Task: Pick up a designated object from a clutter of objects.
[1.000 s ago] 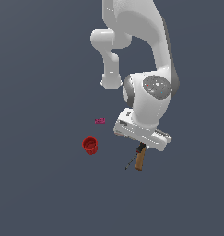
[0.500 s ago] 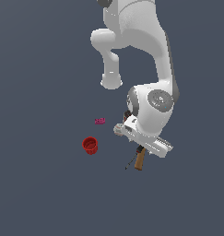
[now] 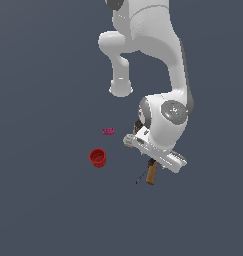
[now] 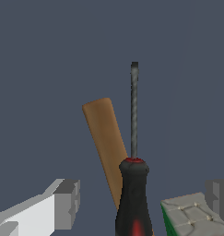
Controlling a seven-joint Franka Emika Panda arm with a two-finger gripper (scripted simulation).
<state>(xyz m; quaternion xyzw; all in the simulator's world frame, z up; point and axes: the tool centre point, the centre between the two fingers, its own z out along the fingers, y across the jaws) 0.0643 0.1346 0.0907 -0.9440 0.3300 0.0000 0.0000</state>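
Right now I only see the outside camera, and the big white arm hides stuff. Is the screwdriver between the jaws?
Observer: Yes. In the wrist view the screwdriver has its red-and-black handle in the gap between the jaws, and neither one touches it.
Operator: So are the jaws open?
Observer: Open, one on each side of the handle with space to spare.
Operator: What's the brown thing I see poking out?
Observer: A wooden handle. It lies at a slant right beside the screwdriver's thin shaft and passes behind its handle.
Operator: Anything else close by?
Observer: A cube with a white face and a green one sits next to one jaw.
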